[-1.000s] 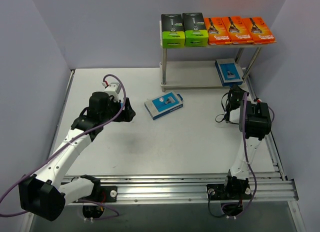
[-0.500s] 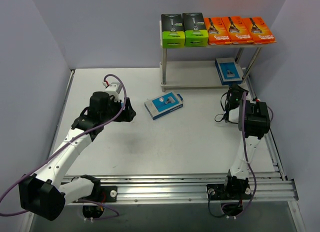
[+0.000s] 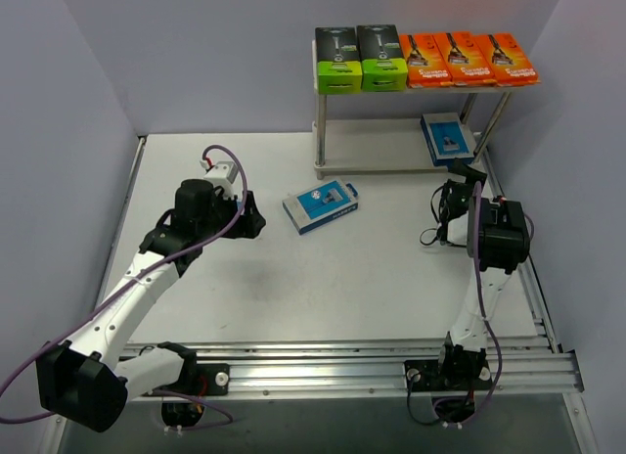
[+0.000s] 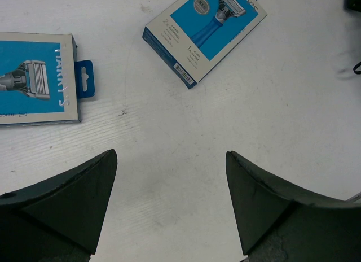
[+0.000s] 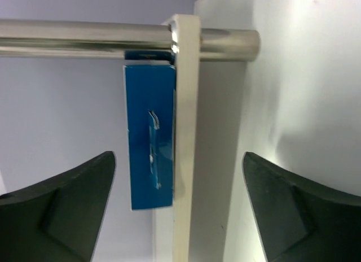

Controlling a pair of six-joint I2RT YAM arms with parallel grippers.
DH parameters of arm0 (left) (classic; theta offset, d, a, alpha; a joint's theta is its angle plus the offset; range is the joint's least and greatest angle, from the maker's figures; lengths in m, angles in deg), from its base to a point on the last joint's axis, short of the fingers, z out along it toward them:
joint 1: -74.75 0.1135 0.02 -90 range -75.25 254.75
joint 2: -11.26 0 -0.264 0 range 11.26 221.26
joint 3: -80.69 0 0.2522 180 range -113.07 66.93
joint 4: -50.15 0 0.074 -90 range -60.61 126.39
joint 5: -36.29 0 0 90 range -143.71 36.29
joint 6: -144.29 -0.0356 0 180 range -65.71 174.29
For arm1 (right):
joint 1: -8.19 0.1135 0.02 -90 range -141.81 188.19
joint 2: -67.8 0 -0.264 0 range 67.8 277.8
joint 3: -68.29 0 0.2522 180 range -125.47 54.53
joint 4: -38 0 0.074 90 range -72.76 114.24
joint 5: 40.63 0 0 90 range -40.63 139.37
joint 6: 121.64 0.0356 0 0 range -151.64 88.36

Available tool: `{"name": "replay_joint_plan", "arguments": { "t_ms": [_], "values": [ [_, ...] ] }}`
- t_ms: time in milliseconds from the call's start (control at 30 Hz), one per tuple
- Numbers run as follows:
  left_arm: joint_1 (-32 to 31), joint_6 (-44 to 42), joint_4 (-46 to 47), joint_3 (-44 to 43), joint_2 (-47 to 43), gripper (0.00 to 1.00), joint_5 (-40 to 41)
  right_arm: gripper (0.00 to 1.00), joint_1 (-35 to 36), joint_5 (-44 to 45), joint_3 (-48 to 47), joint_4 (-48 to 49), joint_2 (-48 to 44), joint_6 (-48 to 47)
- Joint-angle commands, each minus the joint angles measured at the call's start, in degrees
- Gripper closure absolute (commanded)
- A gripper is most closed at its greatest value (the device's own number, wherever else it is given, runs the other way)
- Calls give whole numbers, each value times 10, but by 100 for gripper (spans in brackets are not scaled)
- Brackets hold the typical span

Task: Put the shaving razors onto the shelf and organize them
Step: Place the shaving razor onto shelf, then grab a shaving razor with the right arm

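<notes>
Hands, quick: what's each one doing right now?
Left hand: open, holding nothing.
Right hand: open, holding nothing; blue razor pack lies on the shelf in front.

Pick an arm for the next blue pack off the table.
Left. The left gripper, open, hangs over the table with two blue packs right ahead. The right gripper, also open, is off at the shelf, facing the shelved pack.
</notes>
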Motion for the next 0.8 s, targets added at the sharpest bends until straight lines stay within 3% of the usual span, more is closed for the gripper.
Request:
{"name": "replay_joint_plan", "arguments": {
  "t_ms": [0, 233, 500, 767],
  "values": [
    [-2, -9, 4, -19, -21, 13, 10, 4, -1, -4, 21, 138, -53, -7],
    [-1, -10, 5, -13, -40, 13, 19, 0, -11, -31, 83, 139, -122, -24],
    [4, -13, 10, -7, -58, 13, 32, 0, -14, -99, 221, 215, -178, -36],
    [19, -14, 10, -6, -71, 13, 33, 2, 52, -144, 362, 238, -233, -107]
  ]
}}
